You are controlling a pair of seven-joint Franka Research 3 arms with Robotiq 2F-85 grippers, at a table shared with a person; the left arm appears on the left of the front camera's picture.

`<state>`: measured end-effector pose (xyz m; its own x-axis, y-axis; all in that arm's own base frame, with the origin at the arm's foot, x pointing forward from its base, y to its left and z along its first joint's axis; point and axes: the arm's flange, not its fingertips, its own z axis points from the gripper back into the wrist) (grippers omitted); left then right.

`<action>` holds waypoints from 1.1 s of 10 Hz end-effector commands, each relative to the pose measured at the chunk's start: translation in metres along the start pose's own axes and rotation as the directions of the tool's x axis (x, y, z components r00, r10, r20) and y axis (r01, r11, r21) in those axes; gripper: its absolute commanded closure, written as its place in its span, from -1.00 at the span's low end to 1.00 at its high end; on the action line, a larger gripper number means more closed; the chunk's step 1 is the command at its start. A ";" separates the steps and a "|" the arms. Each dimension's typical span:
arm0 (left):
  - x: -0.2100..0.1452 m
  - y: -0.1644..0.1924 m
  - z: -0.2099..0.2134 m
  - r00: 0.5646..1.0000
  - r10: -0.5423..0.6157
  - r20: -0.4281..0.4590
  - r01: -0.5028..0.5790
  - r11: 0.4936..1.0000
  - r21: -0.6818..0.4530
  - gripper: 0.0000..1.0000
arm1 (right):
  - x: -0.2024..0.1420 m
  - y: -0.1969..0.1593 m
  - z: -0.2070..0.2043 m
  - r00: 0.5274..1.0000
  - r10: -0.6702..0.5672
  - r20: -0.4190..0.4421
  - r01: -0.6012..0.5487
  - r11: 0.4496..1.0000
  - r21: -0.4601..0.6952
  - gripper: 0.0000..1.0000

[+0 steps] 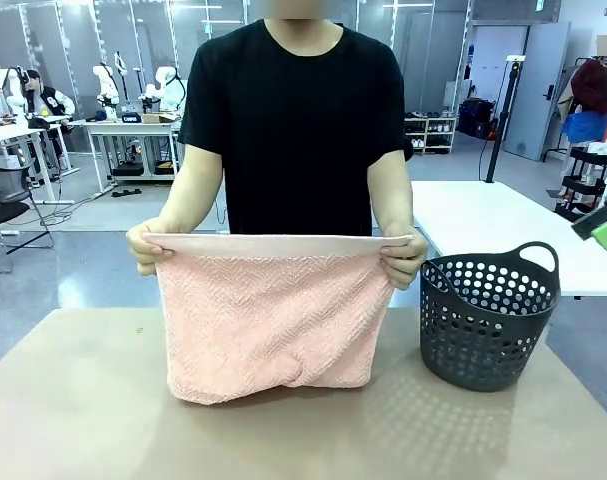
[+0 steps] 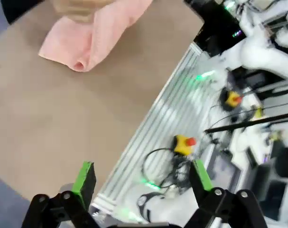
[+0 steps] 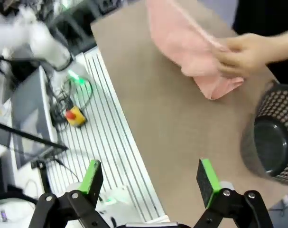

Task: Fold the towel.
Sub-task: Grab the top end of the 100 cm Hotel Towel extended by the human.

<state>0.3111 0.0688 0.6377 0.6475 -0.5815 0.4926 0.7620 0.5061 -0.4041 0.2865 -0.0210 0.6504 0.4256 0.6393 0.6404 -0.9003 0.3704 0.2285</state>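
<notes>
Left claw [image 2: 144, 176]: fingers spread wide, nothing between the green pads; it hangs above the near edge of the worktop [image 1: 83, 400].
Right claw [image 3: 150, 176]: likewise parted and empty, over the same near edge.
Towel [image 1: 268, 320]: mid-frame in the front view. It is held up by its plain top band, which runs left to right across the frame, and its rounded lower end rests on the worktop. It lies well apart from both claws, at the upper left of the left wrist view [image 2: 94, 38] and the upper right of the right wrist view [image 3: 191, 47].
Basket [image 1: 488, 320]: dark and perforated, beside the towel at frame right.
Person's hands: one at each top corner [image 1: 148, 248] [image 1: 405, 255], pinching the band. They look far better placed than either claw to make the next fold.
</notes>
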 end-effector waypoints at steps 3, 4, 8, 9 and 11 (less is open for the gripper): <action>0.068 -0.063 -0.039 0.929 -0.308 -0.204 0.346 0.919 0.189 -1.00 | 0.065 0.025 -0.039 0.931 0.249 -0.268 -0.274 0.960 -0.058 -1.00; 0.080 -0.072 -0.048 0.897 -0.362 -0.254 0.412 0.893 0.181 -1.00 | 0.081 0.032 -0.049 0.903 0.289 -0.318 -0.321 0.946 -0.051 -1.00; 0.092 -0.087 -0.072 0.863 -0.397 -0.312 0.455 0.879 0.141 -1.00 | 0.096 0.050 -0.064 0.877 0.335 -0.345 -0.370 0.928 -0.038 -1.00; 0.095 -0.092 -0.069 0.866 -0.395 -0.307 0.455 0.876 0.157 -1.00 | 0.096 0.050 -0.064 0.877 0.335 -0.345 -0.370 0.928 -0.038 -1.00; 0.095 -0.092 -0.069 0.866 -0.395 -0.307 0.455 0.876 0.157 -1.00 | 0.096 0.050 -0.064 0.877 0.335 -0.345 -0.370 0.928 -0.038 -1.00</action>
<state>0.3046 -0.0772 0.6666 0.2515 -0.8995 0.3573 0.9649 0.2618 -0.0200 0.2929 0.1016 0.6783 0.0758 0.9180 0.3892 -0.9918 0.1099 -0.0660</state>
